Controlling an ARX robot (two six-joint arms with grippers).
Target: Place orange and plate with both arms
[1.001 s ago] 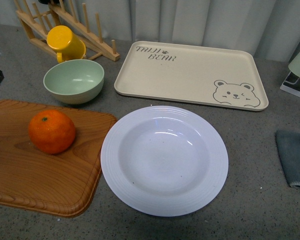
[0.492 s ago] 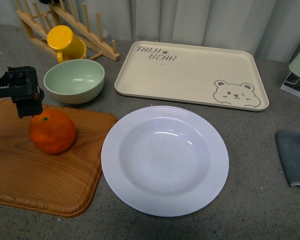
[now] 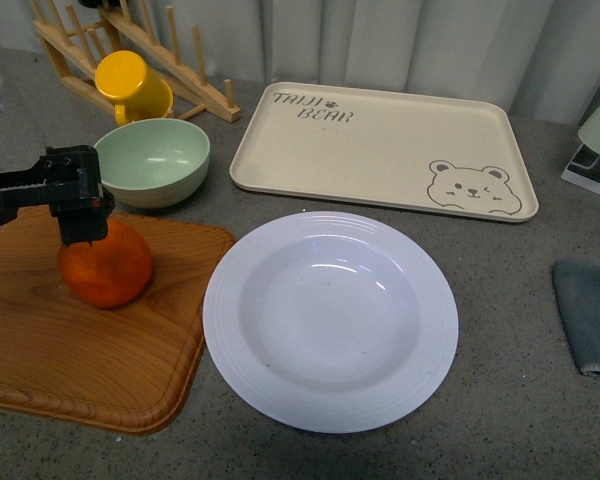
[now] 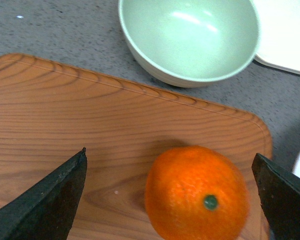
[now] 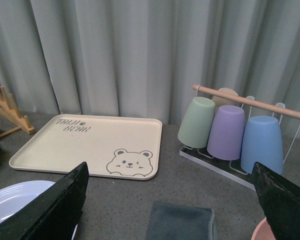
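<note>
A green bowl (image 3: pixel 152 160) sits between yellow cup (image 3: pixel 130 85) and wooden board (image 3: pixel 90 350), beside the bear tray (image 3: pixel 380 150).

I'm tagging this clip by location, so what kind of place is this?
Probably a kitchen counter: a wooden dish rack, a rack of upturned cups and a wooden cutting board on a grey speckled worktop.
</note>
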